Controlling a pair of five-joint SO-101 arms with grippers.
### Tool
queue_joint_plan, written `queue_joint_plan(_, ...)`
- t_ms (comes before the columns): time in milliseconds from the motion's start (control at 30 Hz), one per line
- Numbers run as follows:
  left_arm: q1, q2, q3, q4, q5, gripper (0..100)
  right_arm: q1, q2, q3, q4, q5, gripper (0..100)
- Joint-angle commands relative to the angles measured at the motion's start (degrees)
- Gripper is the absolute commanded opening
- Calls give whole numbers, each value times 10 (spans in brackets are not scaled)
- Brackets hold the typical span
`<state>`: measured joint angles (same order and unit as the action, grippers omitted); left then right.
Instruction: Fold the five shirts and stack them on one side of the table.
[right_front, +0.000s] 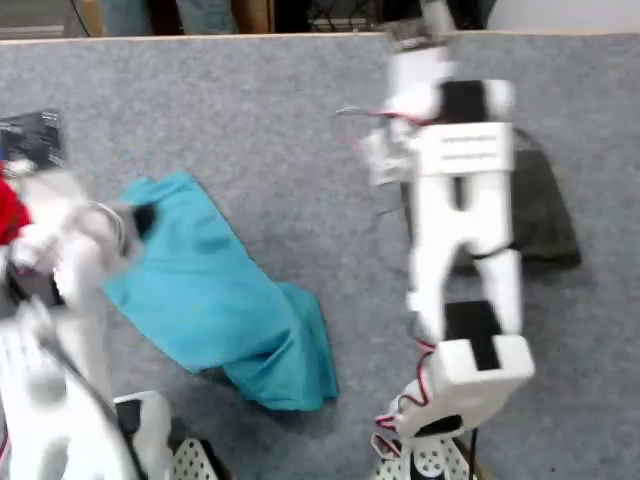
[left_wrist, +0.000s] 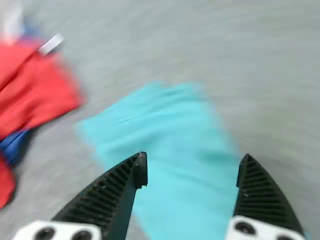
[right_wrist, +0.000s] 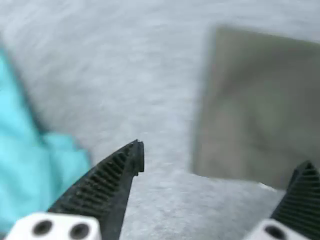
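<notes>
A teal shirt (right_front: 215, 295) lies crumpled on the grey table, left of the middle; the left wrist view has it (left_wrist: 172, 160) under my left gripper (left_wrist: 192, 172), which hangs open above it with nothing held. In the high view that arm (right_front: 60, 270) stands at the table's left edge. A dark olive shirt (right_front: 540, 215) lies folded at the right, partly hidden by my right arm (right_front: 460, 200). My right gripper (right_wrist: 220, 165) is open over bare table, the olive shirt (right_wrist: 255, 107) just beyond it and the teal shirt (right_wrist: 30, 165) off to one side.
Red cloth (left_wrist: 35, 95) with blue cloth (left_wrist: 12, 145) under it lies heaped beside the teal shirt; a bit of red (right_front: 10, 210) shows at the table's left edge. The grey table (right_front: 280, 130) is bare at the back. Both arm bases stand at the front edge.
</notes>
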<state>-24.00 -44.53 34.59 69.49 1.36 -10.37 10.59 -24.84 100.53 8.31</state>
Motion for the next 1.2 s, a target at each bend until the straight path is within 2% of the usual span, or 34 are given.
queue_joint_plan(0,-113,110,68,-167,-33,295,-143,3,57,4,0,441)
queue_joint_plan(133,-143,243,17,-185,-44,295,-241,8,169,-11,1,441)
queue_joint_plan(233,-153,343,-49,-188,-42,294,-287,8,261,-71,0,441)
queue_joint_plan(333,-152,443,-128,-187,-24,248,-341,8,347,-131,-1,441)
queue_joint_plan(433,-152,529,-204,-185,-8,205,-362,8,408,-197,-1,420)
queue_joint_plan(500,-152,576,-244,-185,-6,172,-360,8,430,-232,-1,348)
queue_joint_plan(700,-143,615,-286,-184,-11,27,-319,9,431,-258,18,8)
queue_joint_plan(767,-132,615,-283,-184,-11,33,-280,8,422,-258,29,41)
queue_joint_plan(1000,-108,612,-289,-188,-7,29,-110,11,308,-263,79,15)
queue_joint_plan(1167,-106,589,-294,-188,-7,29,-31,70,221,-330,115,15)
